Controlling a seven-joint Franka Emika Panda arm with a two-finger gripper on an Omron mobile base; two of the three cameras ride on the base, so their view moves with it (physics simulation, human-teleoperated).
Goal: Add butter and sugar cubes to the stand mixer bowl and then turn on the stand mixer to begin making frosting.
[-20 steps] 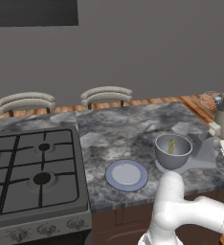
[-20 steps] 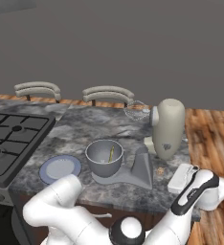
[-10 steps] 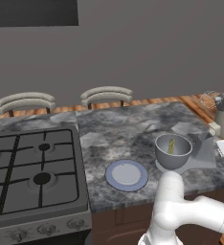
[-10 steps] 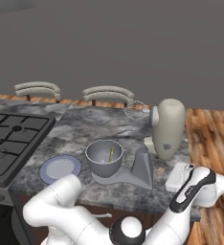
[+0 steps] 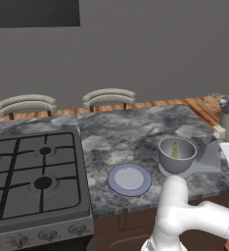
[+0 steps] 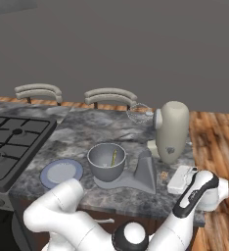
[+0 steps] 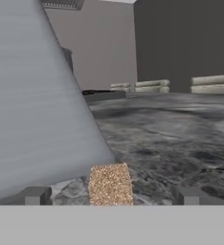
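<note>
**Wrist edges left by the mixer, jaws spread wide around a sugar cube**

Since the earlier right base view, only the white wrist at the lower right has shifted, a little up and to the left; bowl, plate and mixer sit where they were.

At the bottom of the hand view, the gripper has its jaws wide apart, gripping nothing. Between the two dark tips, at bottom centre, stands a brown, grainy sugar cube on the dark marbled surface. A broad grey slope of the stand mixer covers the left of that frame, its edge just beside the cube.

From the right base view, the stand mixer stands right of centre with its cream head upright and tilted back and the wire whisk raised at its left. On its flat grey base at frame centre sits the stand mixer bowl, and the butter leans inside it as a thin yellow stick. The small brown cube lies just right of the grey column, near the wrist. A blue-rimmed plate lies at lower left of centre, left of the bowl.

Seen in the left base view, the bowl with the butter sits right of centre, the plate below centre, and the stove at the left.
</note>
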